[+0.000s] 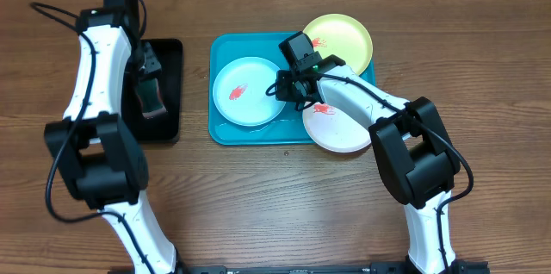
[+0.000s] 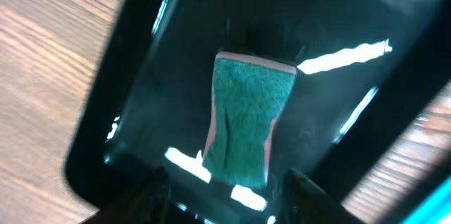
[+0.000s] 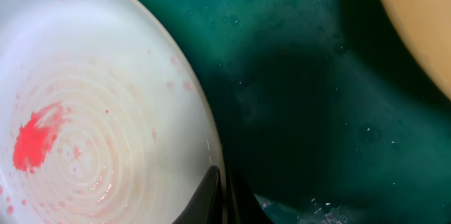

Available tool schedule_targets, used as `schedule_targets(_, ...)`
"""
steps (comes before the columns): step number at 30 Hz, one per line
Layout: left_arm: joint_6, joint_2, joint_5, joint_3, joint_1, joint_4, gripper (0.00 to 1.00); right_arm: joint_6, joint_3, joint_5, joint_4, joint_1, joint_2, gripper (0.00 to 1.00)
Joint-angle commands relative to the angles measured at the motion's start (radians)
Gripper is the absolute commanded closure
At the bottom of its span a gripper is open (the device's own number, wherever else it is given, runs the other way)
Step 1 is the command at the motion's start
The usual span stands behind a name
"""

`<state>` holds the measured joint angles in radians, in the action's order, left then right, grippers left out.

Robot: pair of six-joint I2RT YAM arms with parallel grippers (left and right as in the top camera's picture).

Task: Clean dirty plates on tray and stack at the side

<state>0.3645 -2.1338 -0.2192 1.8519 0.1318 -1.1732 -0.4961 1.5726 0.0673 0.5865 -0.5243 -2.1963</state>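
Observation:
The turquoise tray (image 1: 225, 129) holds a pale blue plate (image 1: 248, 93) on its left with a red smear. A yellow-green plate (image 1: 340, 40) lies over the tray's far right corner. A white plate (image 1: 337, 129) with a red smear overhangs its near right edge. My right gripper (image 1: 288, 86) is shut on the pale blue plate's right rim; in the right wrist view its fingers (image 3: 224, 197) pinch the rim of the plate (image 3: 99, 111). My left gripper (image 2: 225, 199) is open, its fingers still above a green sponge (image 2: 246, 115).
The green sponge (image 1: 153, 95) lies in a small black tray (image 1: 172, 60) left of the turquoise tray, under my left arm. Bare wooden table surrounds both trays. The turquoise tray floor (image 3: 303, 97) and the yellow-green plate's edge (image 3: 423, 27) show in the right wrist view.

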Motion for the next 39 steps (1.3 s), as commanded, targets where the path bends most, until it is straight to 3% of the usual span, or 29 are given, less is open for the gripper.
schedule_targets(1,-0.036,-0.057,0.011,-0.011,0.000,0.005,0.60,0.032,-0.010,-0.025,0.018,-0.005,-0.003,0.96)
schedule_targets(5,-0.035,-0.105,0.010,-0.011,0.000,0.000,0.67,0.032,-0.010,-0.025,0.017,-0.005,-0.003,0.96)
schedule_targets(13,-0.041,-0.134,0.008,-0.011,0.016,-0.012,0.63,0.032,-0.010,-0.026,0.017,-0.005,-0.003,0.96)
schedule_targets(17,-0.107,-0.135,0.062,-0.011,0.019,-0.007,0.58,0.032,-0.010,-0.025,0.013,-0.005,-0.003,0.96)
schedule_targets(39,-0.125,-0.135,0.075,-0.014,0.042,-0.011,0.64,0.032,-0.010,-0.025,0.009,-0.005,-0.003,0.96)
